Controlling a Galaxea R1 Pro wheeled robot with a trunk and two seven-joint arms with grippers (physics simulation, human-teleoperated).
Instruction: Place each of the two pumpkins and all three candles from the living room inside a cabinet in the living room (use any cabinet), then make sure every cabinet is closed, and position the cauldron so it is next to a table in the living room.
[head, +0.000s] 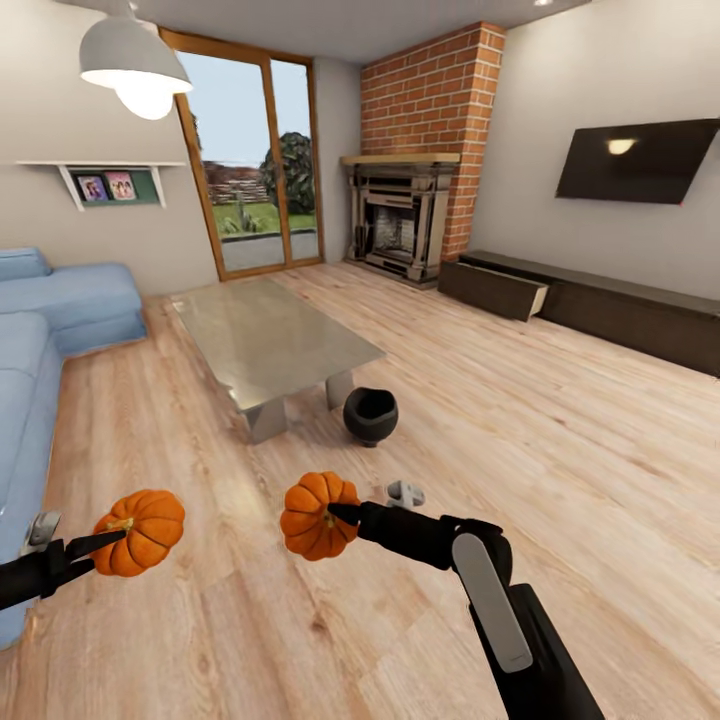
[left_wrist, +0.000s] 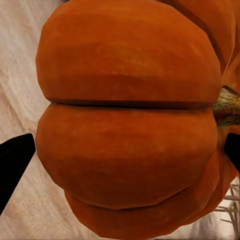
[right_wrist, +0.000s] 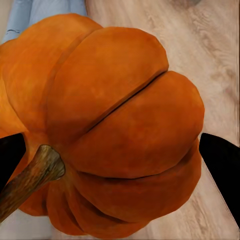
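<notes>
Each gripper carries an orange ribbed pumpkin above the wood floor. My left gripper is shut on one pumpkin at the lower left, seen close up in the left wrist view as a pumpkin between black fingertips. My right gripper is shut on the other pumpkin, also large in the right wrist view. The black cauldron stands on the floor by the near corner of the glass-topped table. The long dark cabinet runs along the right wall with one drawer pulled open. No candles in sight.
A blue sofa lines the left side. A brick fireplace stands at the far corner, a TV hangs above the cabinet, and a glass door is at the back. Open wood floor lies between me and the cabinet.
</notes>
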